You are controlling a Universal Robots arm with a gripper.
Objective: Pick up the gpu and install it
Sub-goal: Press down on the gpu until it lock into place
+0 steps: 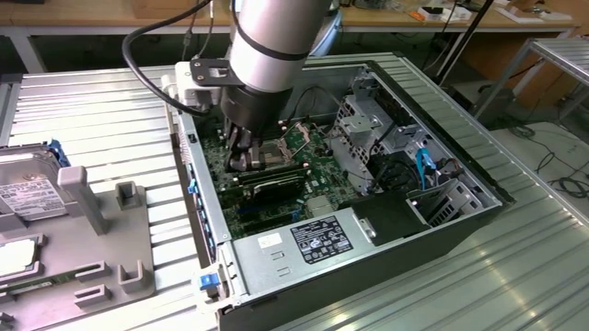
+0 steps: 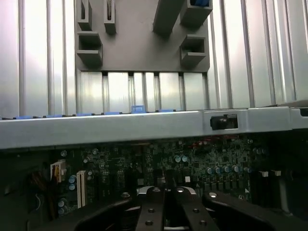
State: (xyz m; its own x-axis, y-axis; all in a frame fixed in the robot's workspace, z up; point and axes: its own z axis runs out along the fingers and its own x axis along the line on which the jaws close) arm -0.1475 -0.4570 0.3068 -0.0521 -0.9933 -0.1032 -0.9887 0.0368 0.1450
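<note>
Outside, gpu (image 1: 270,185) under gripper (image 1: 241,160)

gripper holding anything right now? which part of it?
The gripper is shut, down inside the open PC case over the motherboard. Nothing sits between its fingers; a black card lies just beside it.

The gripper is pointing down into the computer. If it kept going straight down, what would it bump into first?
Probably the green motherboard inside the computer case. The gripper is shut and hangs just above it, near the black gpu. Depth is hard to judge, so the gpu's edge is possible.
</note>
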